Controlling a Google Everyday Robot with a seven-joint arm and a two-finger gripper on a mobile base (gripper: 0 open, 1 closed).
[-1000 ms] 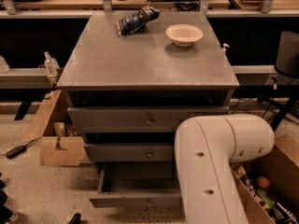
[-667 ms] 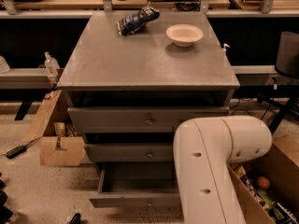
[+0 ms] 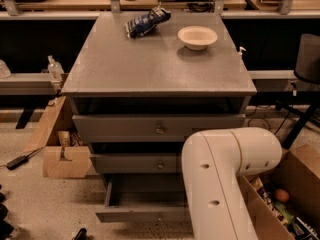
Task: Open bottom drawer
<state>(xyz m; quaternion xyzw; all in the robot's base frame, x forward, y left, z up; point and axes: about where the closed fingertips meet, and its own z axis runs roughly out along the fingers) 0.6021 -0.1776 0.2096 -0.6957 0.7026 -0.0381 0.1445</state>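
Open bottom drawer of grey cabinet, white arm covering its right end, tool hidden behind arm, grip state cannot be told, bowl near worktop's far right corner.

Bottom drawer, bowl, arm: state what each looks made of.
Bottom drawer: flat, dull grey front, probably painted wood or board. Bowl: smooth cream surface, faint sheen, ceramic or plastic. Arm: white rounded shell with small holes, likely moulded plastic. Gripper: not in view; only the arm shows.
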